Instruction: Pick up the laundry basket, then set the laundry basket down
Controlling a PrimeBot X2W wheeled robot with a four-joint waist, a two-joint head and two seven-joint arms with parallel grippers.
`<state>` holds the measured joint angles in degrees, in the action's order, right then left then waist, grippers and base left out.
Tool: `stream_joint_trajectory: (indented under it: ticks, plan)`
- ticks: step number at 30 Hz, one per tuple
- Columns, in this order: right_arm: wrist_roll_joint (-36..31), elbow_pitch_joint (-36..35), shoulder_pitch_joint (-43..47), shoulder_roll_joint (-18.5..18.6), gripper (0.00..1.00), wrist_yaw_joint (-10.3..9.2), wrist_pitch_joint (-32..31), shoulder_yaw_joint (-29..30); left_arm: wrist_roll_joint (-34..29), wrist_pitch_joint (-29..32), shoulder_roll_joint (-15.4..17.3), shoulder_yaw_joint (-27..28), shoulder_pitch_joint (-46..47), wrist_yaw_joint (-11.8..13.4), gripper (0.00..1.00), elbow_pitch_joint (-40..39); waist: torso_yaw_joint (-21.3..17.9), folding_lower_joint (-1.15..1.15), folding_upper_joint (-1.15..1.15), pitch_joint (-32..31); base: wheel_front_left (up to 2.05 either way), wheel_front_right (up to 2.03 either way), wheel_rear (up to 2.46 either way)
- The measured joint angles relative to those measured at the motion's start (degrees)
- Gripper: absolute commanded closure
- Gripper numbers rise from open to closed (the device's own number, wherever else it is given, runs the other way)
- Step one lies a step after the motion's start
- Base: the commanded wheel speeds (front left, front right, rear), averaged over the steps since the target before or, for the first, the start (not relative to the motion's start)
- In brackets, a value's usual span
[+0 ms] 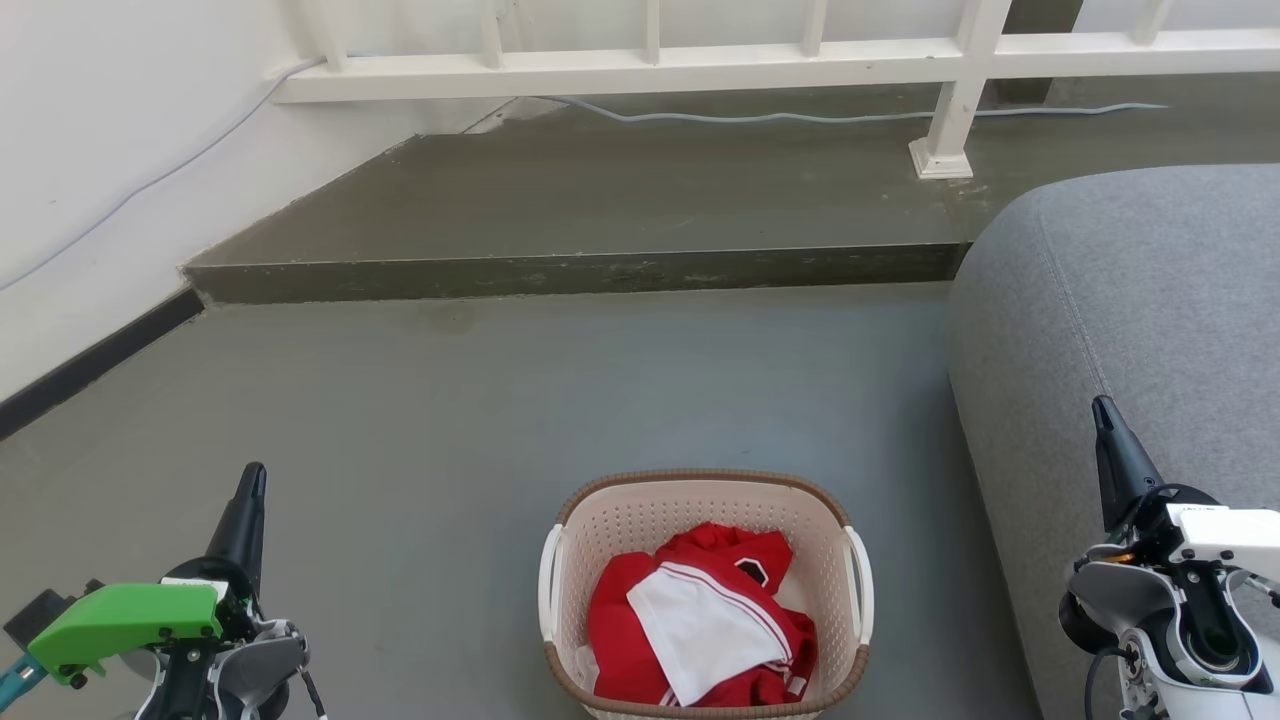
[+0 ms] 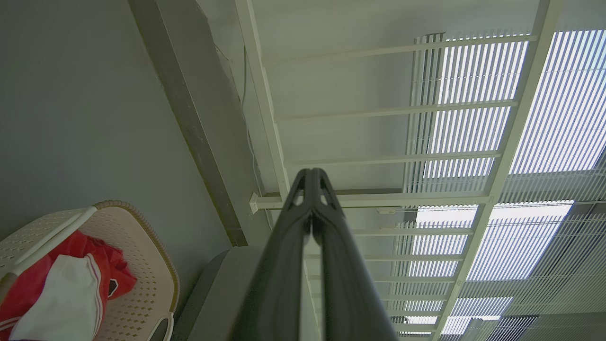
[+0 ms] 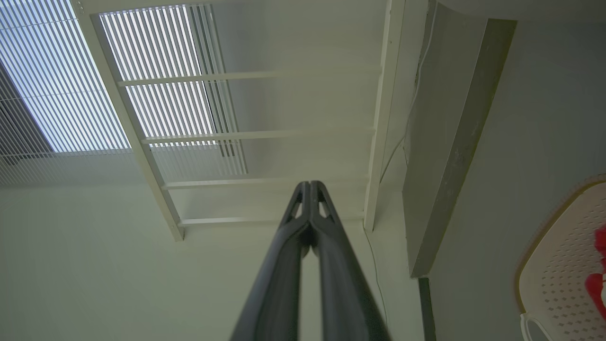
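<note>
The laundry basket (image 1: pixel 640 520) stands on the grey floor at the bottom centre of the head view, cream and perforated, with a brown rim and a white handle on each side. Red and white clothes (image 1: pixel 700 630) lie inside it. My left gripper (image 1: pixel 252 478) is shut and empty, well to the basket's left. To the basket's right, over the sofa, my right gripper (image 1: pixel 1103 410) is shut too, holding nothing. The basket (image 2: pixel 142 265) appears at the lower left of the left wrist view beside the left gripper (image 2: pixel 311 173), and the basket (image 3: pixel 558 265) at the lower right of the right wrist view, away from the right gripper (image 3: pixel 310 184).
A grey sofa (image 1: pixel 1130 300) fills the right side, close to the basket. A raised concrete step (image 1: pixel 570 270) crosses the floor ahead, with a white railing (image 1: pixel 800 60) and a cable (image 1: pixel 800 117) on it. A white wall (image 1: pixel 90 150) runs along the left.
</note>
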<state>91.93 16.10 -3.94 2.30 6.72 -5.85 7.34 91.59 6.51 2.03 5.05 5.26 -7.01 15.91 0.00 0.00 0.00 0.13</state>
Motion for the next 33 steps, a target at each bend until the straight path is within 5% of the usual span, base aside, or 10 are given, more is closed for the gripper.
stream_joint_trajectory:
  ticks: [33]
  plan:
    - [0.0, 0.0, 0.0, 0.0, 1.00, 0.00, 0.0, 0.0, 0.0, 0.0, 0.0, 0.0, 0.0, 0.0, 1.00, 0.0, 0.0, 0.00, 0.00, 0.0, 0.00, 0.00, 0.00]
